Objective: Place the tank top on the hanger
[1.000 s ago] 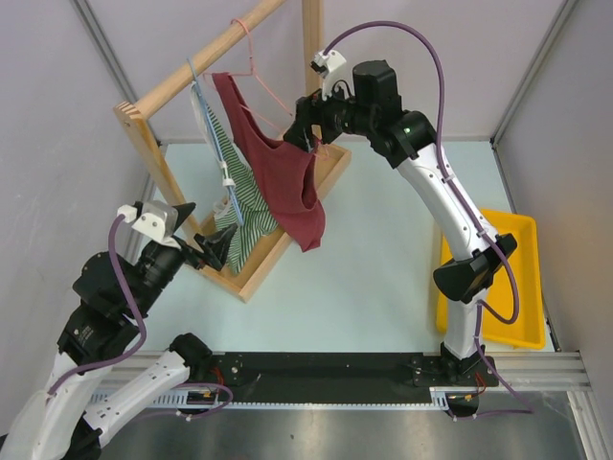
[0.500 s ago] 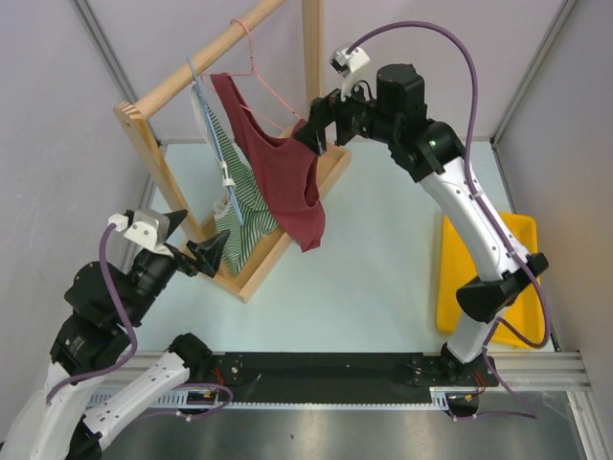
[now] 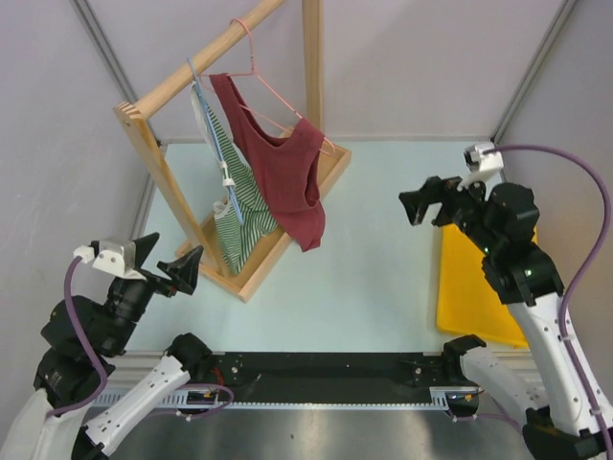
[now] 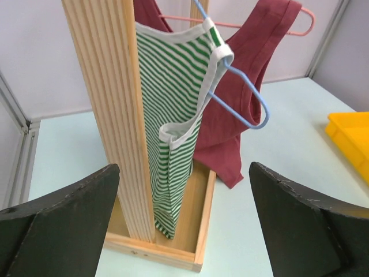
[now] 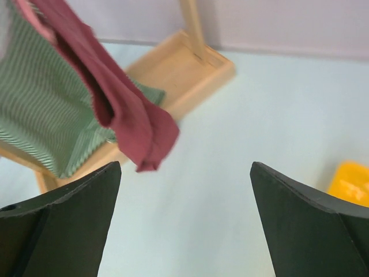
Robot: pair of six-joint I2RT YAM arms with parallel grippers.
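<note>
The maroon tank top (image 3: pixel 283 178) hangs on the pink wire hanger (image 3: pixel 261 84), whose hook sits over the wooden rail. It also shows in the left wrist view (image 4: pixel 242 81) with the pink hanger (image 4: pixel 288 26) through its straps, and its lower hem shows in the right wrist view (image 5: pixel 124 109). My left gripper (image 3: pixel 165 257) is open and empty, near the rack's front post. My right gripper (image 3: pixel 421 203) is open and empty, well to the right of the rack, above the table.
A wooden rack (image 3: pixel 283 235) with a box base stands at the back left. A green-and-white striped garment (image 3: pixel 235 192) hangs on a pale blue hanger (image 4: pixel 245 86) beside the tank top. A yellow tray (image 3: pixel 469 287) lies at the right.
My right gripper has let go near the tank top's right shoulder and drawn back right and down, away from the rack. My left gripper has pulled back left and down from the rack base.
</note>
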